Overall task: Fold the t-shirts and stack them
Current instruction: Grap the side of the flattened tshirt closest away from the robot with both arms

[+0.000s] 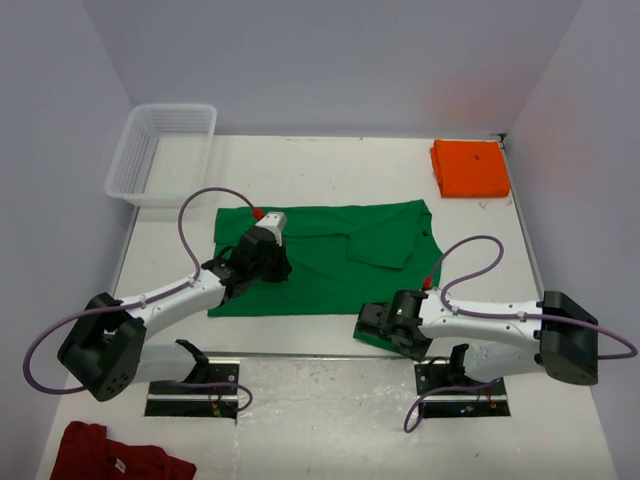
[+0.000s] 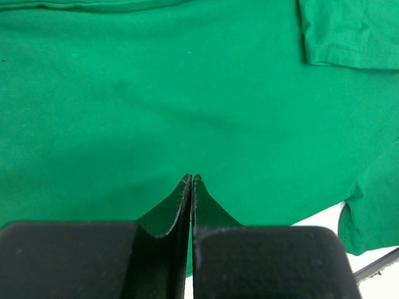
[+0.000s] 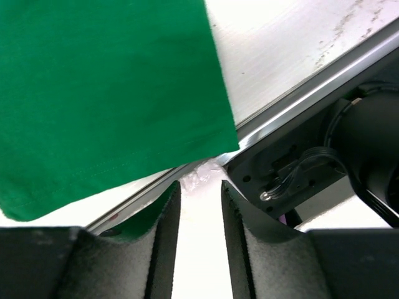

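Note:
The green t-shirt (image 1: 320,265) lies spread flat in the middle of the table, with one sleeve folded in over its right part. The orange t-shirt (image 1: 470,168) lies folded at the back right. My left gripper (image 1: 266,266) is over the left half of the green shirt, and its jaws are shut with nothing seen between them. In the left wrist view the green cloth (image 2: 187,93) fills the frame beyond the shut gripper (image 2: 192,178). My right gripper (image 1: 374,324) is at the shirt's near right corner (image 3: 106,93). That gripper (image 3: 199,184) is open and empty above the table's edge.
A white plastic basket (image 1: 160,150) stands at the back left. A dark red garment (image 1: 110,458) lies at the near left, in front of the arm bases. A metal strip (image 3: 299,93) runs along the table's near edge by my right gripper.

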